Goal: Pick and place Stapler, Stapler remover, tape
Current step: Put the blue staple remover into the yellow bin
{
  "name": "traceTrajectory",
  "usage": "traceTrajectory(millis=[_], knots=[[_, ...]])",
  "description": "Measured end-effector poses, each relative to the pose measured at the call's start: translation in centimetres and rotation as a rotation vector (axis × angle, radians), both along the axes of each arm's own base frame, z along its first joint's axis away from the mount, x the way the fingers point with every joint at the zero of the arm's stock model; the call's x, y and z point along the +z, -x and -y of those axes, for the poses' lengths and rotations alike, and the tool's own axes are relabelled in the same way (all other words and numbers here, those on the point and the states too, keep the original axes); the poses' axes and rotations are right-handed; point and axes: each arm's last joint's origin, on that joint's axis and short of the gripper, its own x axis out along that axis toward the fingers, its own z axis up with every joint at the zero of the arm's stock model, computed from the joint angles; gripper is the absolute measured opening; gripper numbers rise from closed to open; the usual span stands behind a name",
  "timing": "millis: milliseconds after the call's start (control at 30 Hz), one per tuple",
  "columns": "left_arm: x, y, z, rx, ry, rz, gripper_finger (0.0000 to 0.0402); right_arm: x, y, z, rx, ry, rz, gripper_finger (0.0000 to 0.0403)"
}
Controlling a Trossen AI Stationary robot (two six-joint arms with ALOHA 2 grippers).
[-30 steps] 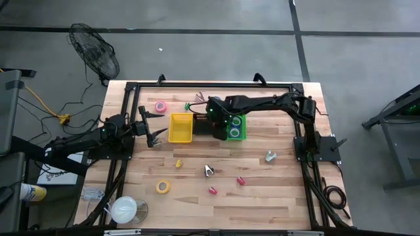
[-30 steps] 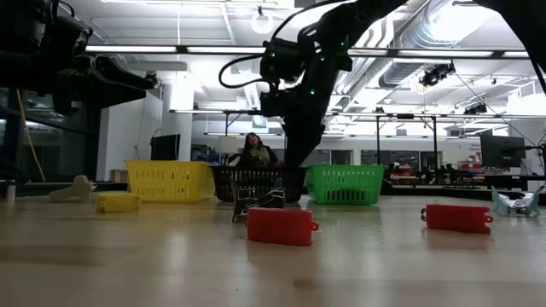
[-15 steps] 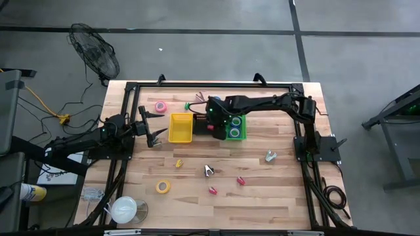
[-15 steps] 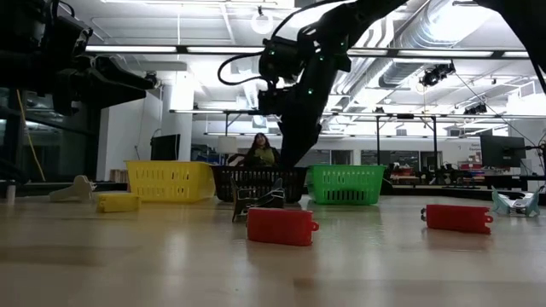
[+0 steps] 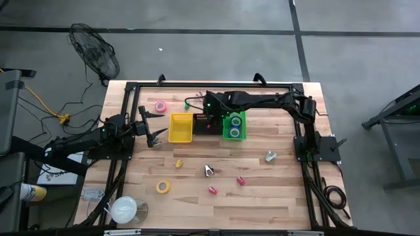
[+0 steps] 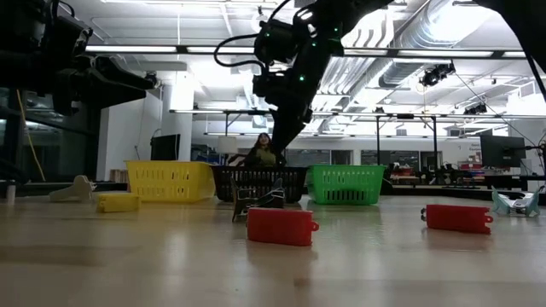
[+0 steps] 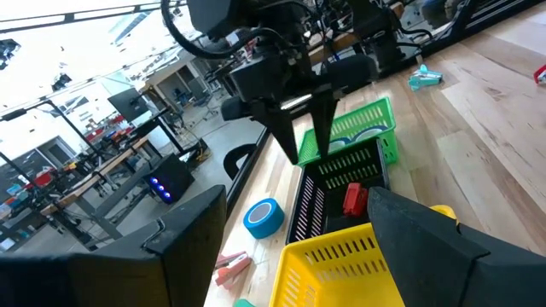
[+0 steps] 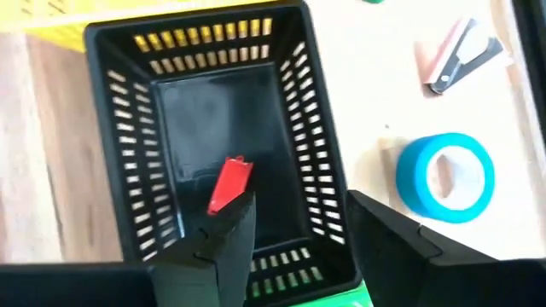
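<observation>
Right pincer [image 7: 305,141] raised above black bin [image 8: 222,145], fingers parted, grasping nothing. Red stapler [image 8: 229,183] lying on bin floor, clear of the fingers; seen also from the left wrist [image 7: 355,199]. Bin largely masked by right arm in high view [image 5: 202,124]; contents not readable there.

Left pincer [image 5: 156,136] hovering just left of yellow bin [image 5: 181,128], released, empty. Own fingers [image 7: 426,243] block much of the yellow bin in left wrist view.

Green bin [image 5: 234,125] right of black bin, two tape rings inside; colours hard to tell from above.

Loose on counter [image 5: 275,196]:
- pink tape [image 5: 160,106], far left of yellow bin
- blue tape [image 8: 445,176] beyond black bin's far side; hidden by arm in high view
- pink remover [image 8: 456,58] near blue tape
- yellow tape [image 5: 163,187], near left
- small yellow item [image 5: 178,163], kind unclear
- dark remover [image 5: 209,171], centre
- two red staplers [image 5: 241,180] [image 5: 212,191], near centre
- pale item [image 5: 270,156] at right, kind unclear

Large white roll [image 5: 123,210] at near-left corner, partly over the frame rail.

Low view: three bins in a row, black one [image 6: 258,183] half screened by items in front. Person [image 6: 263,149] in room behind, partly hidden by the arm.
</observation>
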Motion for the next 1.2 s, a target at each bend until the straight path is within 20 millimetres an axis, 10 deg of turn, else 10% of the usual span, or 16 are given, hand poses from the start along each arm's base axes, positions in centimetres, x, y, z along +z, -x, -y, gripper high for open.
traceTrajectory(millis=[1200], knots=[[0.0, 0.0, 0.0, 0.000, 0.000, 0.001, 0.0282, -0.8, 2.7, 9.9, -0.430, -0.017, 0.147, 0.0161]])
